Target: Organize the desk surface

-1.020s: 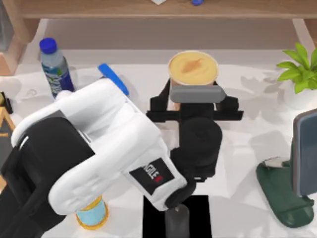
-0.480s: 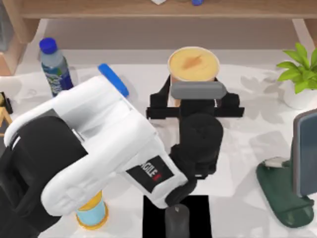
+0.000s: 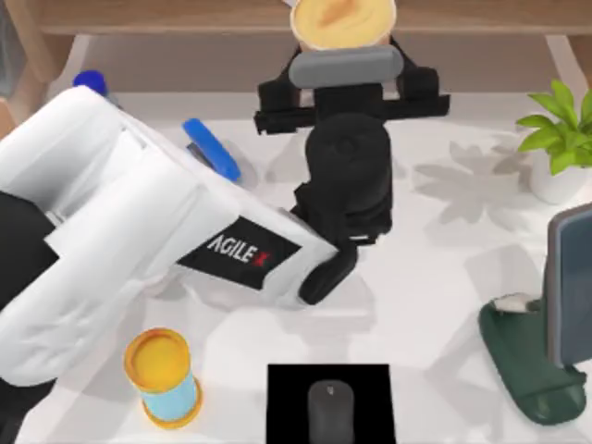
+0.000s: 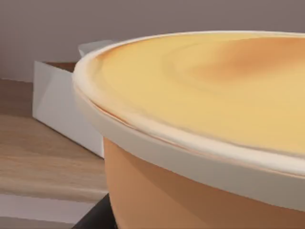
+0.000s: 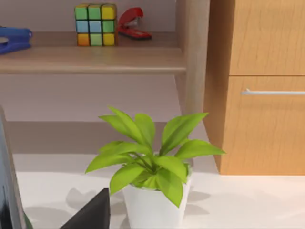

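The desk surface [image 3: 462,277] spreads white beneath both my arms. My left gripper [image 3: 344,46] reaches to the far edge by the wooden shelf [image 3: 185,17], clamped on an orange cup [image 3: 342,20]. I cannot tell my right gripper's state.

White-and-black AgileX arm

The left arm [image 3: 139,231] is showing bulky white shells, a black "AGILE X" label, a black rounded wrist and a grey-barred black hand [image 3: 344,42].

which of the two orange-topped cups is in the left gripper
The wide orange cup at the wooden shelf board, held in the left gripper. The small yellow-topped blue cup stands alone on the desk surface.
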